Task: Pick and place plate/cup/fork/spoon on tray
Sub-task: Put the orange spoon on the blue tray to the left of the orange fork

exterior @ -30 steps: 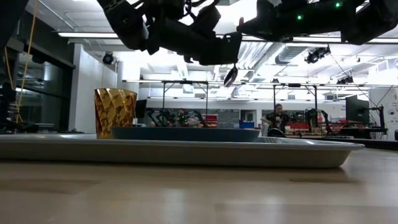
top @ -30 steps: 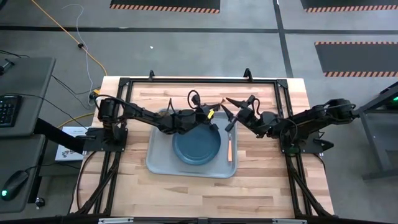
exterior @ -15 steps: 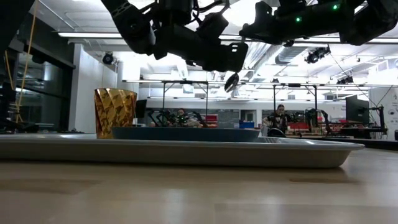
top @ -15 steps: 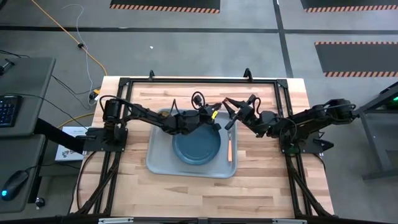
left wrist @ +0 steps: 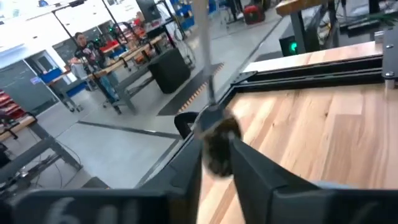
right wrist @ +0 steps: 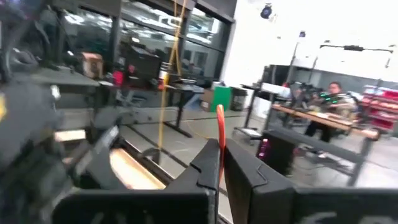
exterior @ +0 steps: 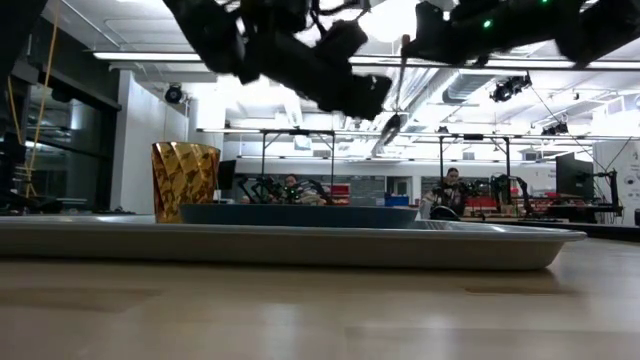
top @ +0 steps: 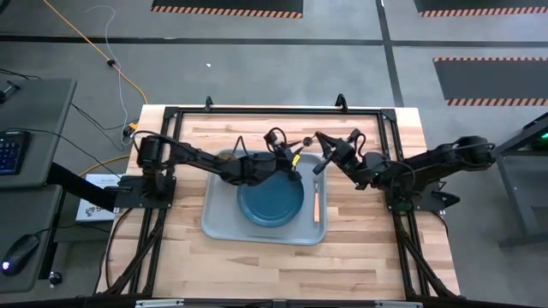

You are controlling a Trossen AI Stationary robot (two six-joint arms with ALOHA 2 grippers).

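The spoon (exterior: 392, 125) hangs in the air above the tray's far right part, between my two grippers. My right gripper (right wrist: 220, 163) is shut on its orange handle end. My left gripper (left wrist: 219, 163) stands a little open, with the silver bowl (left wrist: 217, 140) in the gap between its fingers. The dark blue plate (top: 270, 198) lies on the grey tray (top: 216, 218). The amber cup (exterior: 185, 180) stands on the tray's far left part. The fork (top: 317, 205) lies along the tray's right rim. My right gripper pinches the spoon's orange handle end (right wrist: 220, 134) between its two fingers, coming in from the table's right. The handle's tip sticks out past the fingers. The spoon hangs below them, bowl down, clear of the tray. Whether my left gripper touches the bowl, I cannot tell.
A black frame (top: 274, 111) runs round the table's far part and sides. Bare wood (top: 257, 265) lies in front of the tray. Beyond the table, people sit at benches (exterior: 445, 190).
My right gripper has shut on the spoon's handle and shifted a little away from the left gripper. The spoon, tilted under the left gripper before, now hangs steeper with its long stem showing.
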